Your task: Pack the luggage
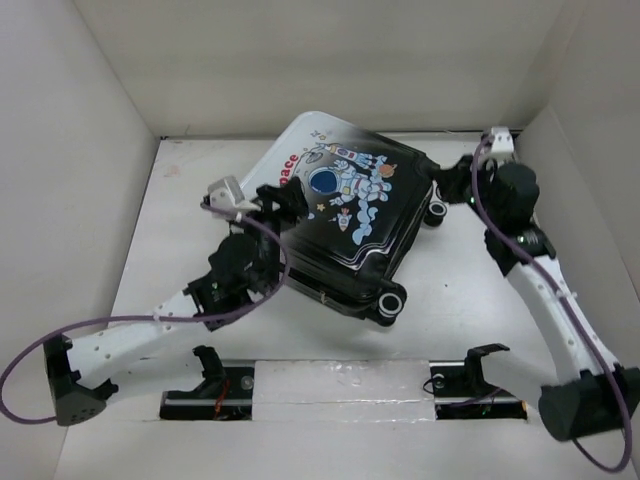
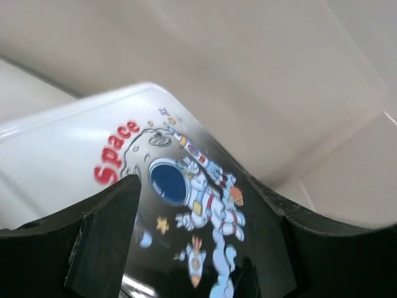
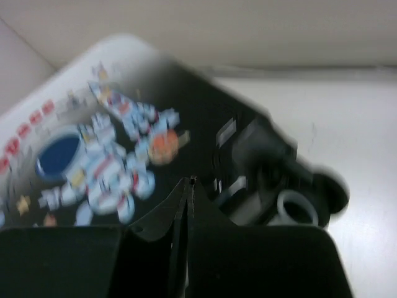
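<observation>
Overhead view, reading left to right. The left gripper point(image 2: 200, 202) sits at the 9 o'clock edge of the small hard-shell suitcase with a glossy black-to-white shell and cartoon astronaut print point(image 1: 350, 215). Its jaws are spread wide and hold nothing. In the left wrist view the red "Space" lettering and the astronaut show between the two fingers, so the shell lies directly ahead of and below the opening. I cannot tell whether the pads touch it. The suitcase lies print-up near the middle of the white table point(image 1: 170, 260), skewed, and it looks shut. One black-and-white caster wheel point(image 1: 391, 303) is at the 5 o'clock corner and another at about 3 o'clock. The right gripper point(image 3: 189, 184) is just beside that 3 o'clock corner, near the wheel, with its fingers pressed together and nothing between them. That view is blurred, so I cannot tell whether it touches either. Handling estimate: the shell is stiff and will not deform, but it is slick, so I expect pads to slide on the broad glossy face. It is probably light, and it may skid. My preferred hold is a pinch on the lid rim at the seam along the 9 o'clock edge.
</observation>
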Controlling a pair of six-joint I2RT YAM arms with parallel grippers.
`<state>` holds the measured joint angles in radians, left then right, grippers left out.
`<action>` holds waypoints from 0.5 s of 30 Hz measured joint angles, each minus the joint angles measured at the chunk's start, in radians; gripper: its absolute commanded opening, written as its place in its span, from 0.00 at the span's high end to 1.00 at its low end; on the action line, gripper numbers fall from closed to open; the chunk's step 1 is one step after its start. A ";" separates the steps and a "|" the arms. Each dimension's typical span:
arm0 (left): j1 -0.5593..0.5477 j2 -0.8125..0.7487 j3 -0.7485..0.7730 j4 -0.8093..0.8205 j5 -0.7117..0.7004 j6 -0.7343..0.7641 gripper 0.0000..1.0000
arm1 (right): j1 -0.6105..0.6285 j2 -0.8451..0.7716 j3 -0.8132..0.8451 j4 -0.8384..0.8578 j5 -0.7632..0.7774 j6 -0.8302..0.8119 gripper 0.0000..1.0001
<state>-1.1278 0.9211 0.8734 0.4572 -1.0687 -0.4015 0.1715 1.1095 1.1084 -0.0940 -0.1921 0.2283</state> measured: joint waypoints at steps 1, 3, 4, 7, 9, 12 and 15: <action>0.060 0.031 0.035 -0.010 0.044 0.003 0.42 | 0.009 -0.061 -0.086 -0.003 0.020 0.010 1.00; 0.237 0.100 0.120 -0.058 0.166 -0.039 0.46 | 0.021 -0.179 -0.251 -0.008 0.061 0.027 1.00; 0.356 0.148 0.167 -0.088 0.244 -0.069 0.46 | 0.026 -0.229 -0.314 -0.026 0.074 0.034 1.00; 0.668 0.285 0.271 -0.146 0.460 -0.167 0.48 | 0.032 -0.349 -0.457 -0.055 0.110 0.057 1.00; 0.814 0.363 0.298 -0.180 0.566 -0.230 0.48 | 0.037 -0.391 -0.511 -0.068 0.133 0.071 1.00; 0.980 0.482 0.319 -0.233 0.716 -0.311 0.48 | 0.040 -0.377 -0.537 -0.063 0.146 0.083 0.98; 1.091 0.605 0.326 -0.275 0.848 -0.350 0.48 | 0.040 -0.278 -0.539 -0.023 0.132 0.083 0.98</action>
<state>-0.0368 1.5261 1.1992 0.1818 -0.2203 -0.7517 0.2115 0.8310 0.5694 -0.1165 -0.0601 0.3115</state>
